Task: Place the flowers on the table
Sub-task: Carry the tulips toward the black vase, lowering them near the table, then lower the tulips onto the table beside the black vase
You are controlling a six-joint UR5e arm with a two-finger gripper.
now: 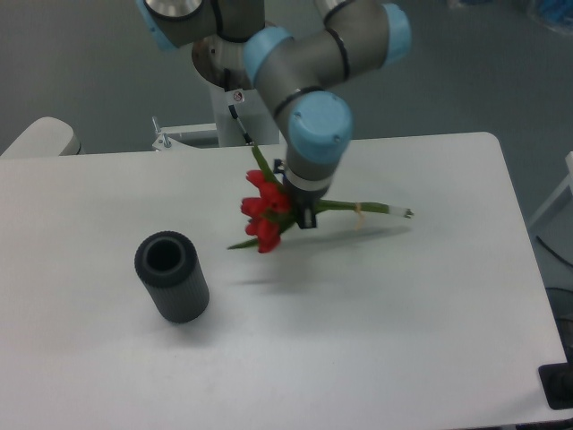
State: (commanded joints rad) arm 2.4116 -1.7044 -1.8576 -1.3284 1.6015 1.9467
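Observation:
The flowers [262, 215], red tulip buds on thin green stems with a pale band near the stem end, are held almost level a little above the white table [403, 296]. The buds point left and the stem ends point right. A soft shadow lies on the table beneath them. My gripper [303, 211] comes down from above at the middle of the table and is shut on the stems just right of the buds. Its fingertips are partly hidden by the buds and leaves.
A dark grey ribbed cylinder vase [172, 276] stands upright on the table to the left front of the flowers. The robot base [228, 81] stands at the table's far edge. The table's right edge lies near x 600.

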